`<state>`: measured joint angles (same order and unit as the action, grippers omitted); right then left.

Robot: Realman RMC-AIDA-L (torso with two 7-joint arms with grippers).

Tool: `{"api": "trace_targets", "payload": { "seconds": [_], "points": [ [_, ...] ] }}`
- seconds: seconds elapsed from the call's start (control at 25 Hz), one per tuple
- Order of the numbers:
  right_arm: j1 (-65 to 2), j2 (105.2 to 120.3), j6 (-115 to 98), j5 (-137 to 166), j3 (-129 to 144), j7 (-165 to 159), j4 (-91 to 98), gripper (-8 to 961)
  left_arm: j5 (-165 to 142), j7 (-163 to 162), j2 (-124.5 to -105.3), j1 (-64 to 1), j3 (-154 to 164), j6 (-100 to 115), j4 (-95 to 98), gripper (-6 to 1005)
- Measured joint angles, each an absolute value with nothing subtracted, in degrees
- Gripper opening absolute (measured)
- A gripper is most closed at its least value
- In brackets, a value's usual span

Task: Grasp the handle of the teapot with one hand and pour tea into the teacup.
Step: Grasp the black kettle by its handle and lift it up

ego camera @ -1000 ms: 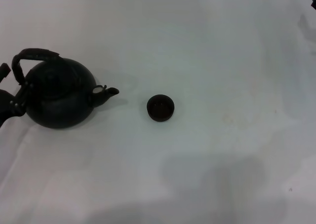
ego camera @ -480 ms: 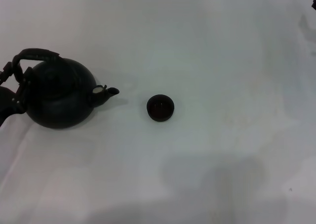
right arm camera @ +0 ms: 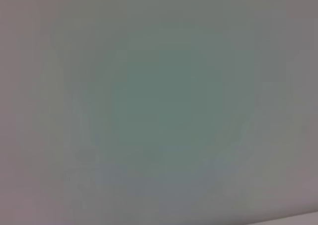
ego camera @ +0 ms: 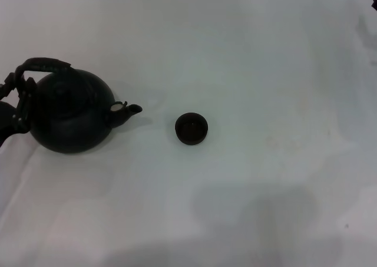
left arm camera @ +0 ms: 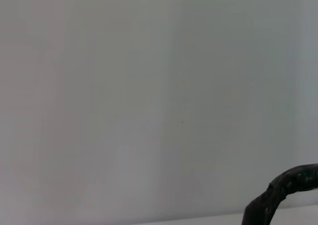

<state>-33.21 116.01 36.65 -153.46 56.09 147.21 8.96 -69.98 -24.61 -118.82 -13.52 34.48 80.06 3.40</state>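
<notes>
The black teapot (ego camera: 70,111) stands on the white table (ego camera: 247,55) at the left, its spout (ego camera: 131,110) pointing right at the teacup (ego camera: 191,128). The teacup is small, dark and round, and stands alone a short way from the spout. The dark arched handle (ego camera: 42,63) loops over the pot's top. My left gripper (ego camera: 16,99) comes in from the left edge and sits at the handle's rear leg, dark against dark. A piece of the handle (left arm camera: 285,185) shows in the left wrist view. My right gripper (ego camera: 374,5) is only a dark sliver at the top right edge.
The white table stretches bare to the right of the teacup and in front of it. Soft shadows lie on it near the front edge. The right wrist view shows only a plain pale surface.
My left gripper has partly closed at the handle's rear leg. The teapot and the teacup have not moved.
</notes>
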Motion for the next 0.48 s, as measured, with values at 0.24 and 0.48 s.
{"api": "trace_targets", "payload": {
  "seconds": [0.24, 0.48],
  "points": [
    [-33.4, 116.02, 36.6, -153.5, 55.7, 147.2, 9.0, 856, -69.9, -23.1, -118.85, -13.6, 34.5, 79.5, 3.4, 296],
    [-33.4, 116.02, 36.6, -153.5, 55.7, 147.2, 9.1, 856, -70.1, -22.5, -118.90, -14.0, 34.6, 79.4, 3.2, 174]
  ]
}}
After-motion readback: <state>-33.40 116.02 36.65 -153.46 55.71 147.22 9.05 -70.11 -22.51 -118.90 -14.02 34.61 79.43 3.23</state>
